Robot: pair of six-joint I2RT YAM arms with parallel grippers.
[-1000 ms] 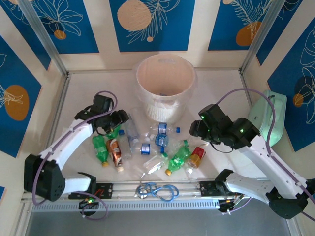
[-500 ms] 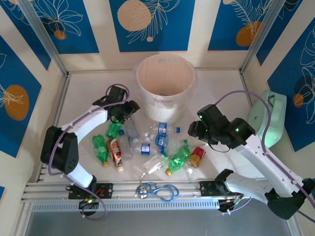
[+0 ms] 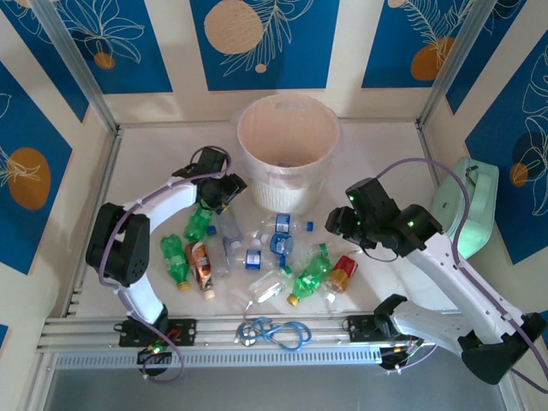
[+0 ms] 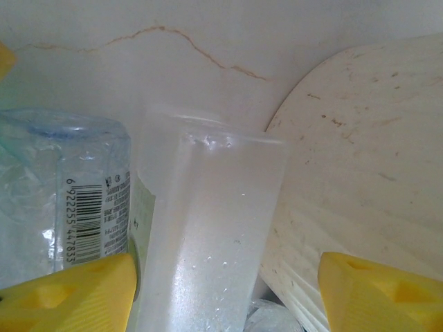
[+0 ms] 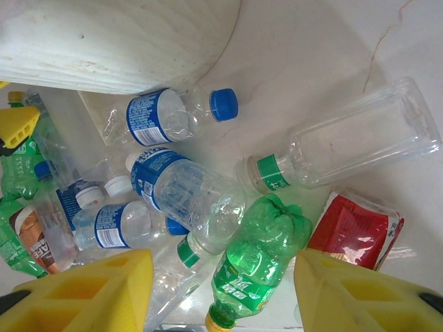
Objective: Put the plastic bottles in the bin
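Tall round cream-white ribbed plastic bin (image 3: pixel 276 190): upright, far middle of table, mouth open.
Small plastic bottles (image 3: pixel 257 257): loose heap just in front of bin, all on sides.
Clear bottles with blue caps and blue labels (image 5: pixel 169 114): heap's middle, nearest bin.
Green crumpled bottles (image 3: pixel 175 257): left and right parts of heap.
Brown bottle with white cap (image 3: pixel 202 267): left, beside green one.
Red-labelled flattened bottle (image 3: pixel 344 271): right edge.
Clear square-sided bottle with green label band (image 5: pixel 346 145): right side, just beside the red-labelled one.
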